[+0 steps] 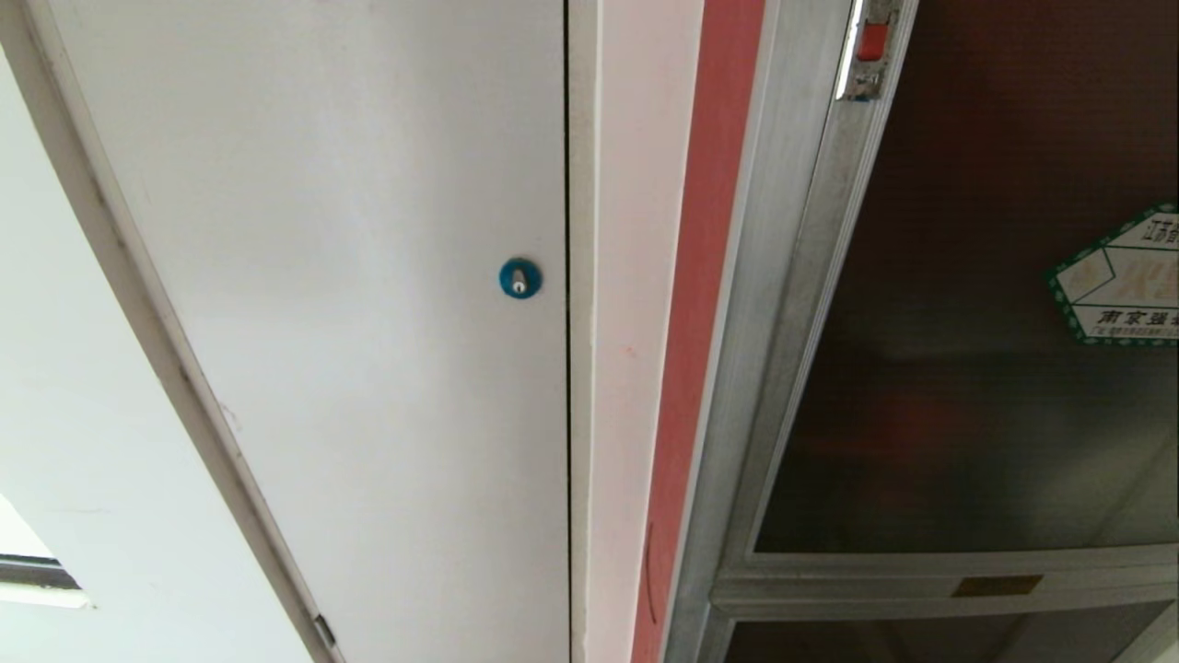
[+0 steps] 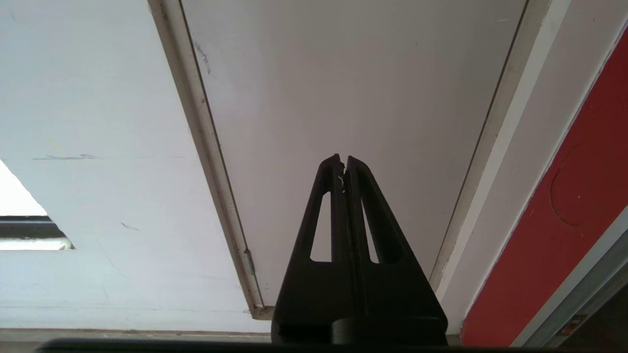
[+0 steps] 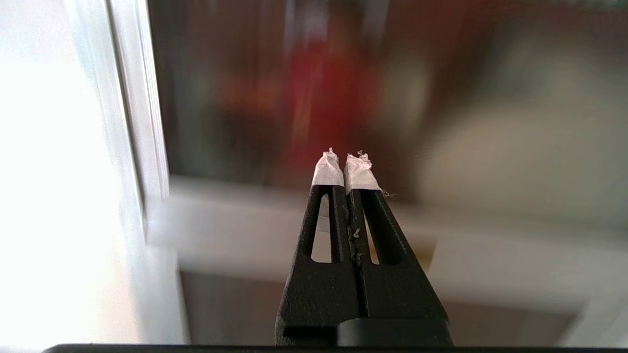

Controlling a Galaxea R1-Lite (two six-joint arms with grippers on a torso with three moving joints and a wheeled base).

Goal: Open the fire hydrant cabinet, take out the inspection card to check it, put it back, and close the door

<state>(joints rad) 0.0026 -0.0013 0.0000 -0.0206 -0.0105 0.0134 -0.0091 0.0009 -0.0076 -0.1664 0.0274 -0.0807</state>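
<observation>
— Hidden or cut off?
— Plenty. Fire hydrant cabinet (image 1: 783,304) cropped at the right and top of the head view, only its silver aluminium frame and part of the door (image 1: 976,368) showing. Green-bordered white sticker (image 1: 1119,281) sliced by the right edge, Chinese characters only partly readable. No inspection card to be made out anywhere. No arm in the head view at all.
— Behind the glass?
— Hard to say. Dark tinted panel, a dim reddish smear low down and nothing sharper. Same in the right wrist view: door (image 3: 343,98) blurred, a red shape behind the glass, outline not readable.
— Look of the cabinet otherwise?
— Tall silver frame, red strip (image 1: 705,322) running along its left side. Small red latch (image 1: 871,41) high on the door's left edge, set in a metal plate. Door lying flush in its frame, shut. Small brass-coloured plate (image 1: 997,585) on the crossbar beneath the panel, another dark pane starting below.
— To the left?
— Plain white door (image 1: 368,322) with a blue round lock (image 1: 519,278), well apart from the latch.
— Right claw (image 3: 345,159)?
— Pressed together, white-wrapped tips meeting, nothing between them. Pointed at the dark glass near the frame's lower left corner; contact with the glass impossible to judge.
— Left claw (image 2: 343,162)?
— Also pressed together, empty, facing the white door (image 2: 343,98), red strip (image 2: 564,220) off to the right.
</observation>
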